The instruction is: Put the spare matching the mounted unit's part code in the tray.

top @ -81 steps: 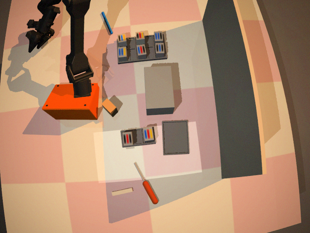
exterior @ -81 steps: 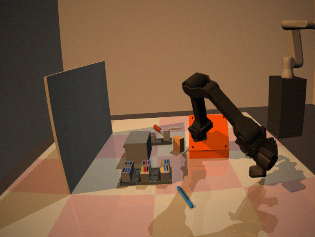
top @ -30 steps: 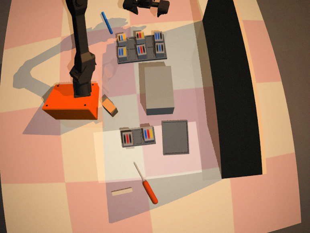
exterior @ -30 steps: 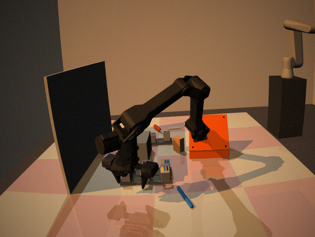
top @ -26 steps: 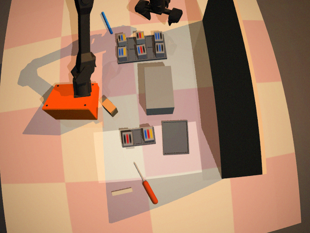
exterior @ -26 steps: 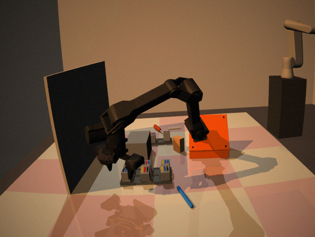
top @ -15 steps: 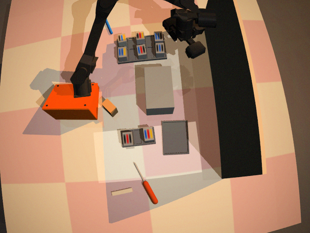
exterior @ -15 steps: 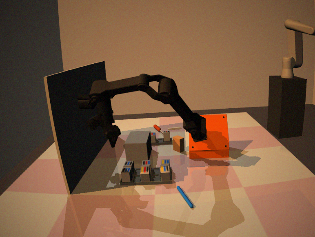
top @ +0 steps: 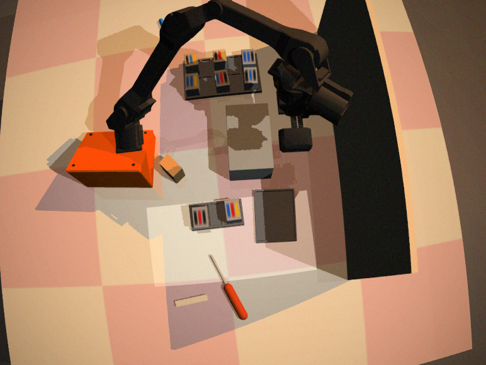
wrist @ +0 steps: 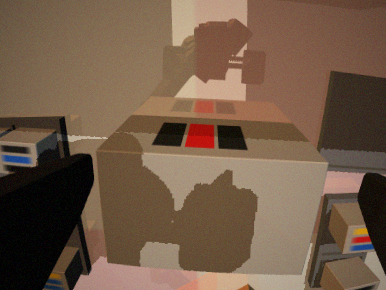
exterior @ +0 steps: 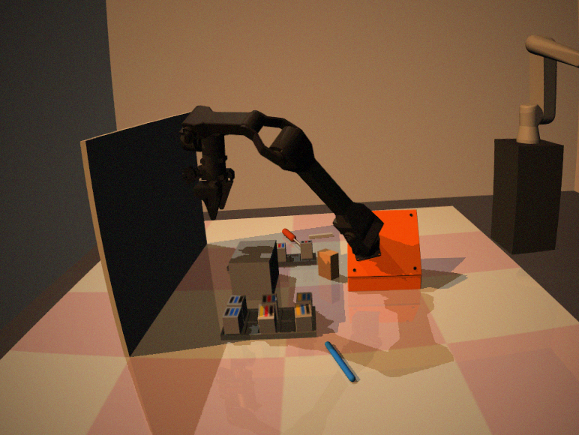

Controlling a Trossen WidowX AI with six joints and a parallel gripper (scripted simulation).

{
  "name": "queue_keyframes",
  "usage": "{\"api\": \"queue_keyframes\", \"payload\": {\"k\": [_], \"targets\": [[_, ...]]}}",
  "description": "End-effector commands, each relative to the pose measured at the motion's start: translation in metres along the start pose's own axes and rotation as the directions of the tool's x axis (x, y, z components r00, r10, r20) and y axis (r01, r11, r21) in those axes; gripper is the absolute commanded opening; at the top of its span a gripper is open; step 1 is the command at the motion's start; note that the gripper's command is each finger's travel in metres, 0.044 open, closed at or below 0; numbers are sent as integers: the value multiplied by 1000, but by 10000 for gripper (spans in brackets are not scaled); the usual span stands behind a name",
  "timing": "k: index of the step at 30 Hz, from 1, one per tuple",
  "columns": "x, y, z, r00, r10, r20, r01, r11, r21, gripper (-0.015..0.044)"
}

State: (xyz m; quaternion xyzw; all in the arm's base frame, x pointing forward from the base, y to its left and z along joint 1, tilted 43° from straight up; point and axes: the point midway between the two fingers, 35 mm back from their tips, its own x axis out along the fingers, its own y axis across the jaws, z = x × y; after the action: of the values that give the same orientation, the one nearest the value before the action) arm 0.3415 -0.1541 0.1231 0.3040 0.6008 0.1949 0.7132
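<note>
Dark tapered fingers [exterior: 216,205] spread wide, empty; boxy grey mounted unit [wrist: 213,198] below.

A matte near-black arm [exterior: 304,163] of blocky, rounded links rises from an orange base box [top: 111,158] with dark corner screws. Its gripper [exterior: 216,199] has tapering, pointed black fingers.

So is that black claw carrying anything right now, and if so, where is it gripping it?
Nothing is held. The gripper hangs open in the air beside the dark panel, above the grey box, with nothing between its fingers.
</note>
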Motion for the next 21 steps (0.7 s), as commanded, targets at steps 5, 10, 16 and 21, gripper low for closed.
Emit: {"api": "queue_keyframes", "payload": {"k": [5, 10, 16, 21], "targets": [[2, 3, 2, 1000, 6, -5, -6, 1000, -12, 440], [2, 3, 2, 1000, 6, -5, -6, 1000, -12, 440], [7, -68, -41, 1000, -25, -14, 29, 921, 389, 440], [18, -127, -103, 999, -35, -30, 46, 663, 747, 440]]}}
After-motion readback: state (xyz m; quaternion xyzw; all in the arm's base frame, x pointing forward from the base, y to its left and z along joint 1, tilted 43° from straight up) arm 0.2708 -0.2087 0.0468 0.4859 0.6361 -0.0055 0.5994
